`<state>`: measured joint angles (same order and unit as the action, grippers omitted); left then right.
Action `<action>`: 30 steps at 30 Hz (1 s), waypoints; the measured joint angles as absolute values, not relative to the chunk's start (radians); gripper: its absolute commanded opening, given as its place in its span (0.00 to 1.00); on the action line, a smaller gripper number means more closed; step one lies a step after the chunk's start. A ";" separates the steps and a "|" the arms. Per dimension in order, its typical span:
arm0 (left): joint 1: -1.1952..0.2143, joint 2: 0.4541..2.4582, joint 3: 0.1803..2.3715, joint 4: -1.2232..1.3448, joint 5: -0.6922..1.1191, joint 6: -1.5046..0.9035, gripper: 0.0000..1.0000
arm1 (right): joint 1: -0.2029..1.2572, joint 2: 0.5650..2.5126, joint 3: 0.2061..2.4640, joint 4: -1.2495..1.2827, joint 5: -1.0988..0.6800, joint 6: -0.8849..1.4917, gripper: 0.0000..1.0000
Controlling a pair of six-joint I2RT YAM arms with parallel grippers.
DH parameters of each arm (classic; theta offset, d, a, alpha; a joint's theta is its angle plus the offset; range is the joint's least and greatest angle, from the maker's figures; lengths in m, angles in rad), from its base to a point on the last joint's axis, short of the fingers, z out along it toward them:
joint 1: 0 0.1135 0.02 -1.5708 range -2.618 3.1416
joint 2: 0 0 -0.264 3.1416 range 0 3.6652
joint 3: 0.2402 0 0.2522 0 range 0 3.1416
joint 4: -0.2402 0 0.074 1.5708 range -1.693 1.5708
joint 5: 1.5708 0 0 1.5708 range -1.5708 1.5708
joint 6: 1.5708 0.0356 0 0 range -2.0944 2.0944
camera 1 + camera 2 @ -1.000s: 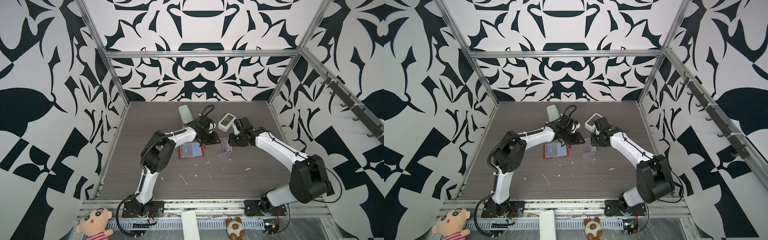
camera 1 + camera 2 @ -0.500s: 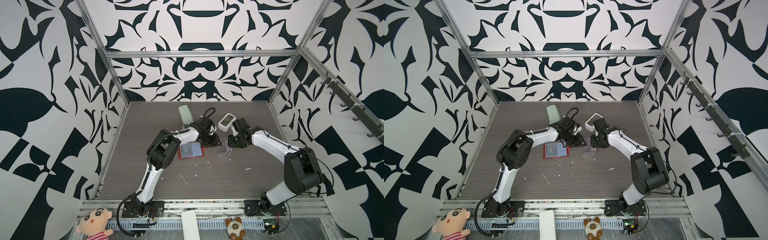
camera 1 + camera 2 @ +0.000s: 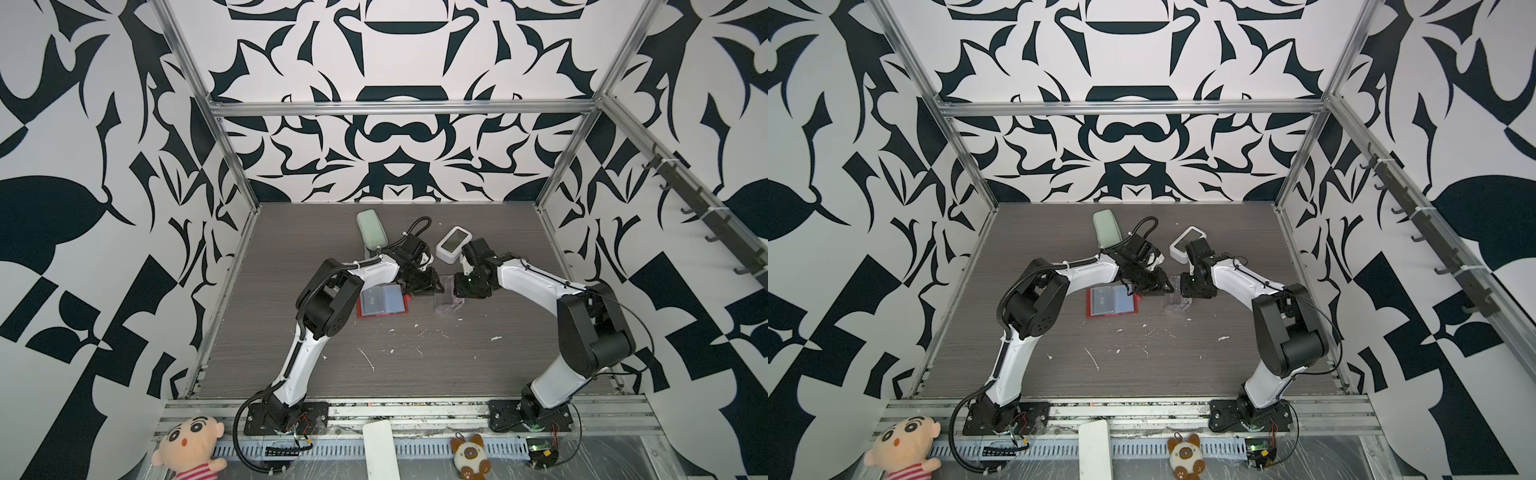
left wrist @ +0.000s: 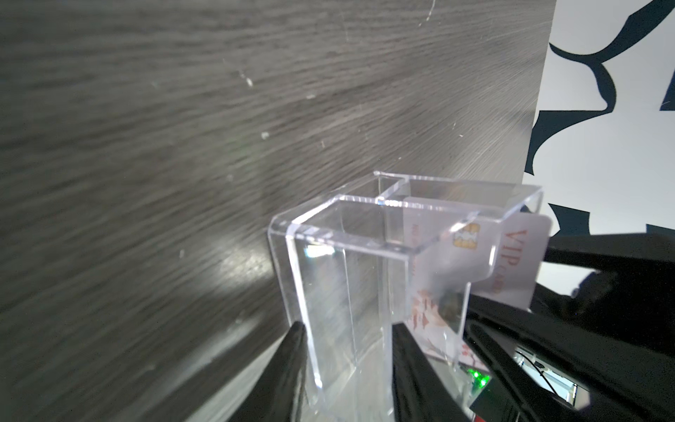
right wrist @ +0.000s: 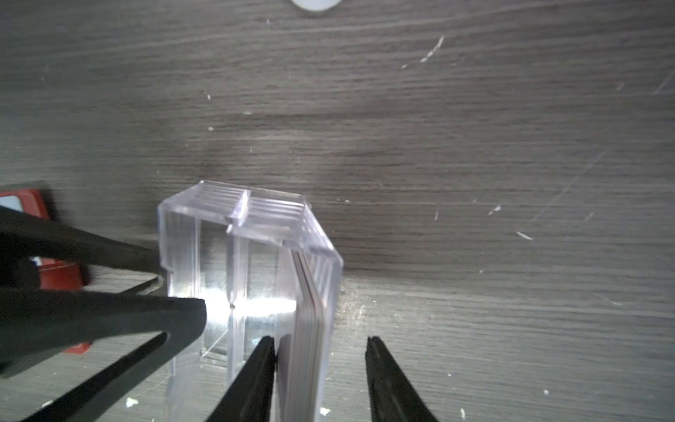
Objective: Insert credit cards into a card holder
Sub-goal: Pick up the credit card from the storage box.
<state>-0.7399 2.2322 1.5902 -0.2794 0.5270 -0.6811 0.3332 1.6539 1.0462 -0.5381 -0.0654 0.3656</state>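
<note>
The red card holder [image 3: 380, 301] [image 3: 1113, 301] lies open and flat, its clear sleeves facing up. To its right stands a clear acrylic box [image 3: 448, 297] [image 4: 347, 263] [image 5: 248, 255] with several credit cards [image 5: 305, 321] upright in one compartment. The nearest is whitish-pink with "VIP" lettering [image 4: 511, 255]. My left gripper [image 4: 347, 327] [image 3: 428, 284] is part open across the box's empty compartment, with both fingers against its walls. My right gripper [image 5: 320, 338] [image 3: 461, 286] is open around the card stack and the box's outer wall. One finger touches the cards and the other stands clear of the wall.
A mint-green case [image 3: 371, 226] and a small white device with a screen [image 3: 454, 243] sit behind the arms. White scraps [image 3: 390, 330] dot the grey wood-grain table [image 3: 457, 365]. Two plush toys [image 3: 189, 442] [image 3: 468, 451] lie on the front rail.
Both arms have folded, their elbows drawing in toward the middle. The two grippers have stayed at the clear box. The card holder has not moved.
</note>
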 measured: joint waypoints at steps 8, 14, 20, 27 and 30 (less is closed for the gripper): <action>-0.740 2.232 1.590 -0.279 0.523 -0.693 0.38 | 0.333 1.667 1.068 -0.552 -0.062 0.358 0.43; -0.740 2.231 1.589 -0.279 0.518 -0.695 0.38 | 0.333 1.671 1.084 -0.578 -0.062 0.351 0.42; -0.740 2.230 1.589 -0.281 0.509 -0.697 0.39 | 0.333 1.671 1.096 -0.599 -0.062 0.342 0.42; -0.742 2.228 1.589 -0.284 0.498 -0.701 0.39 | 0.333 1.671 1.112 -0.631 -0.062 0.336 0.40; -0.743 2.227 1.589 -0.286 0.494 -0.702 0.39 | 0.333 1.671 1.116 -0.640 -0.062 0.336 0.40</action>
<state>-0.7429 2.2272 1.5894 -0.2855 0.4942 -0.7025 0.3332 1.6707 1.1156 -0.6395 -0.0616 0.3355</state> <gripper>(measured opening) 0.388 0.401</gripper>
